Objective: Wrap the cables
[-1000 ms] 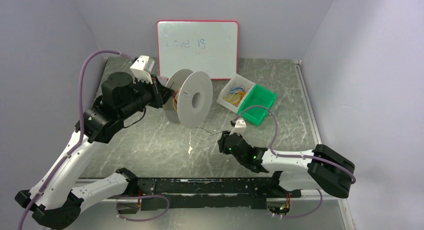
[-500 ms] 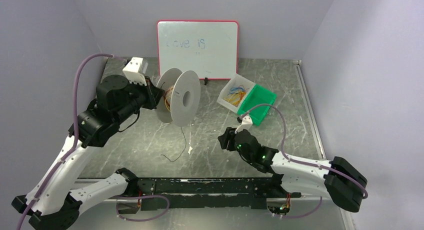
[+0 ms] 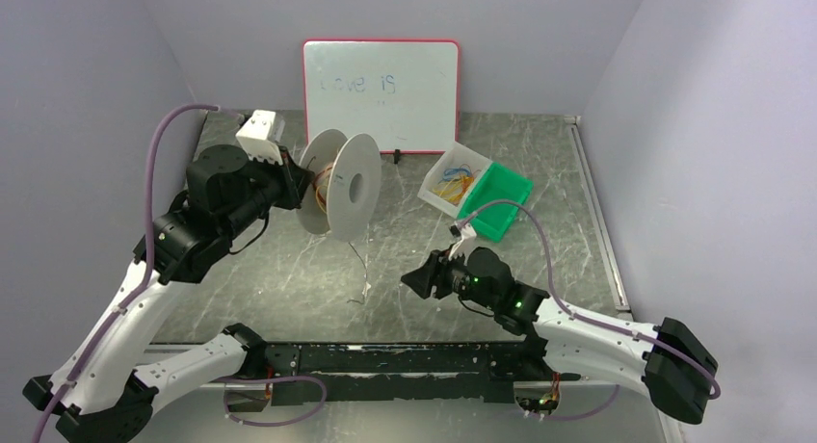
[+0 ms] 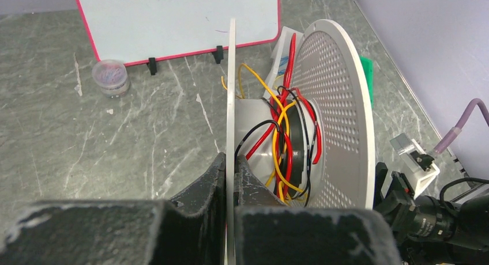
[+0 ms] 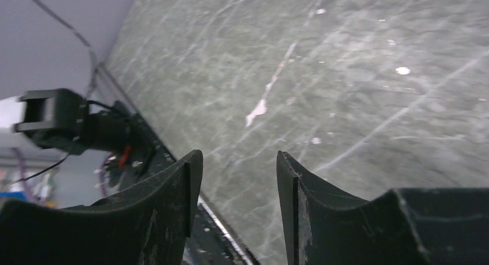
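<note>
A white two-flange spool [image 3: 352,188] is held upright above the table. My left gripper [image 3: 301,183] is shut on the rim of its near flange; the left wrist view shows the fingers [image 4: 231,161] pinching that thin flange. Red, yellow and black cables [image 4: 281,121] are wound loosely round the hub between the flanges. One thin black strand [image 3: 360,265] hangs from the spool down to the table. My right gripper [image 3: 416,281] is open and empty, low over the table, pointing left towards the strand's end; its wrist view [image 5: 239,158] shows only bare table between the fingers.
A red-framed whiteboard [image 3: 382,82] stands at the back. A white bin [image 3: 443,197] with coloured wires and a green bin [image 3: 496,197] sit at the right rear. A small round container [image 4: 110,78] is by the whiteboard. A black rail [image 3: 405,358] runs along the near edge.
The left gripper has carried the spool slightly left and back. The black strand, first stretched towards the right gripper, now hangs down to the table. The right gripper has turned to point left.
</note>
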